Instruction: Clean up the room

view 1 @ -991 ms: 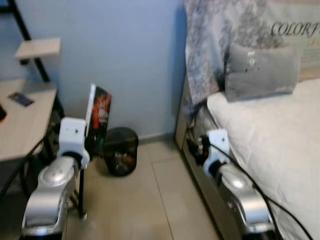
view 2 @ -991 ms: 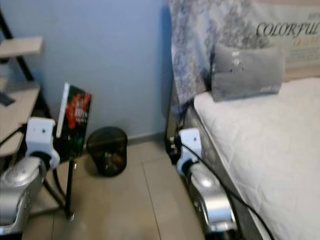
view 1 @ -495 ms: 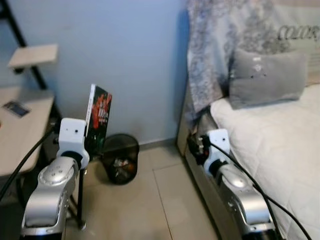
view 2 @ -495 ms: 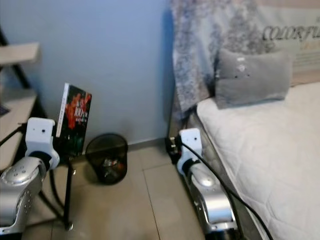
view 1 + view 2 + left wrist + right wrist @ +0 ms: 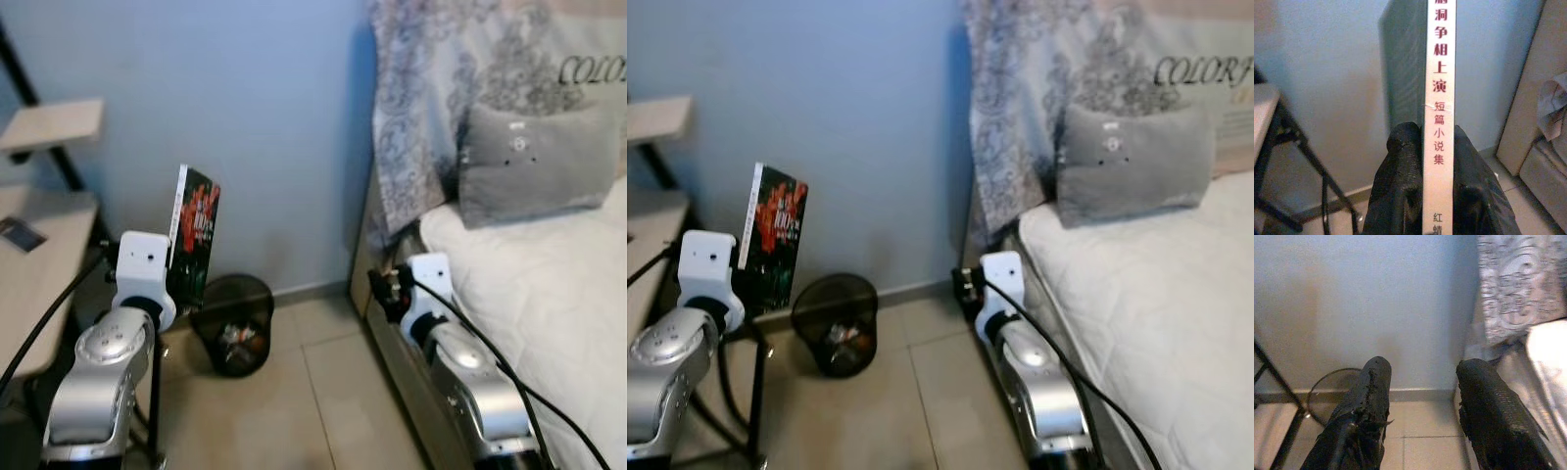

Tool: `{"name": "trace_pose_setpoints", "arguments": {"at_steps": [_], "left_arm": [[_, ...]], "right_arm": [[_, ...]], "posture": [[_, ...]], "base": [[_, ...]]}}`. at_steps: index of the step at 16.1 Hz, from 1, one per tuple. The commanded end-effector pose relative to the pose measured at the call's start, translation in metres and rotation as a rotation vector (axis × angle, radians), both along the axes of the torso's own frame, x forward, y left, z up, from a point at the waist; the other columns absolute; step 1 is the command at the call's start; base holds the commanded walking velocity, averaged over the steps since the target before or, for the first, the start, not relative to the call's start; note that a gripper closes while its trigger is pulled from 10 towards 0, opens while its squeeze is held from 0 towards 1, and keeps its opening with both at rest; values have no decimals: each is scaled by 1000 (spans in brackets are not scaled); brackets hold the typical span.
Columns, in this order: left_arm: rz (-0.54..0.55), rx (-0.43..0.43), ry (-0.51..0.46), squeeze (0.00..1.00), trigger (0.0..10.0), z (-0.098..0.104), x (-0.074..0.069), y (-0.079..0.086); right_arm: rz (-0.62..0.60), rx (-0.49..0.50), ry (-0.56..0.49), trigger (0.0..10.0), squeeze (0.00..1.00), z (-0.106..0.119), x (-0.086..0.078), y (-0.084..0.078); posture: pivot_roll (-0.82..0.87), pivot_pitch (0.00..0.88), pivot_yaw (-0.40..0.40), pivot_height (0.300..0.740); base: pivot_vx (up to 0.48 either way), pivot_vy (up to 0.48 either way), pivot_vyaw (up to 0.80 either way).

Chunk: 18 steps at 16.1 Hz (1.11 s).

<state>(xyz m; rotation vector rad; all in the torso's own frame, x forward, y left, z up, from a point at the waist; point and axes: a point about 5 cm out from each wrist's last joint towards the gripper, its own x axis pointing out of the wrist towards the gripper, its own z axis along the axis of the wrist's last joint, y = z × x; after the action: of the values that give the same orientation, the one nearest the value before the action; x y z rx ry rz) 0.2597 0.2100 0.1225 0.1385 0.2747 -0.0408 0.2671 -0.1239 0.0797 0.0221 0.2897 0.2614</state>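
**Robot body: visible exterior**

Left arm point(image 5: 98, 382): glossy silver rounded shell. White rectangular wrist block point(image 5: 144, 269) at 12 o'clock of the shell, with two small dark dots on its face and a black ring joint beneath. One black cable runs off toward 8 o'clock.

Right arm point(image 5: 470, 387): the same silver shell and white wrist block point(image 5: 428, 279). Black cables trail along the shell toward 5 o'clock.

Fingers point(image 5: 1369, 406): matte black, long, with a rough pebbled texture and rounded tips.
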Motion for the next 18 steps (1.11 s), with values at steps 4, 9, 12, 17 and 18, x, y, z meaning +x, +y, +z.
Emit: {"name": "trace_pose_setpoints", "arguments": {"at_steps": [4,9,12,17,18], "left_arm": [[-43,3,-43,0,10000,8,3,-10],[-46,6,-44,0,10000,8,3,-10],[-48,8,-44,0,10000,8,2,-10],[-51,12,-46,0,10000,8,1,-10],[-55,11,-48,0,10000,9,1,-11]], "right_arm": [[-34,-2,-16,10000,0,4,2,-8],[-42,6,-23,10000,0,4,3,-8],[-42,9,-24,10000,0,4,1,-7],[-43,12,-28,10000,0,4,1,-7],[-52,22,-20,10000,0,3,1,-8]], "posture": [[-49,0,9,740],[-46,0,8,740],[-44,0,9,740],[-43,0,10,740],[-44,0,11,740]], "base": [[344,0,0],[345,0,0],[346,0,0],[346,0,0],[322,0,0]]}}
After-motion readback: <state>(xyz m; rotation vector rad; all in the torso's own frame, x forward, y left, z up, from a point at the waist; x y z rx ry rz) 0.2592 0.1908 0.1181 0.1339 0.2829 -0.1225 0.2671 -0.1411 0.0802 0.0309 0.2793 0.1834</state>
